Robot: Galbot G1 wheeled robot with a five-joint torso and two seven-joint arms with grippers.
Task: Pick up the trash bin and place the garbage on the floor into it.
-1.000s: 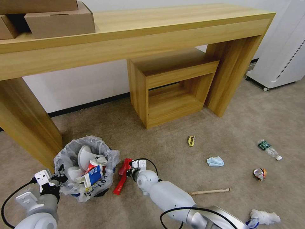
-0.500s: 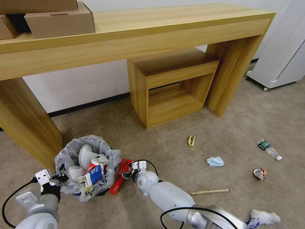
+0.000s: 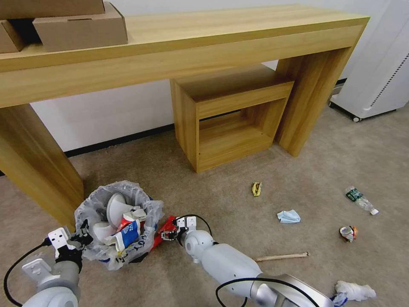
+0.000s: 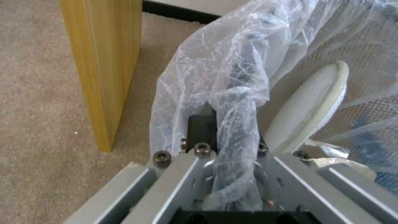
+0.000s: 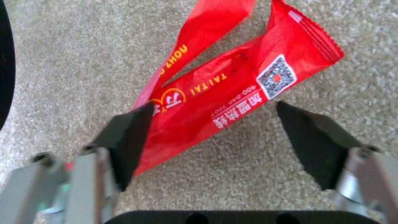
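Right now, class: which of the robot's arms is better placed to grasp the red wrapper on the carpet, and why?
The right. The right gripper is open astride the red wrapper; the left gripper is clamped on the trash bin rim.

The red wrapper [image 3: 164, 232] now lies pushed up against the trash bin [image 3: 117, 226], shorter and partly tucked under the bag's edge, where earlier it stretched out on the floor [image 3: 221, 196]. The right gripper [image 3: 170, 233] sits closer to the bin, jaws spread around the wrapper.
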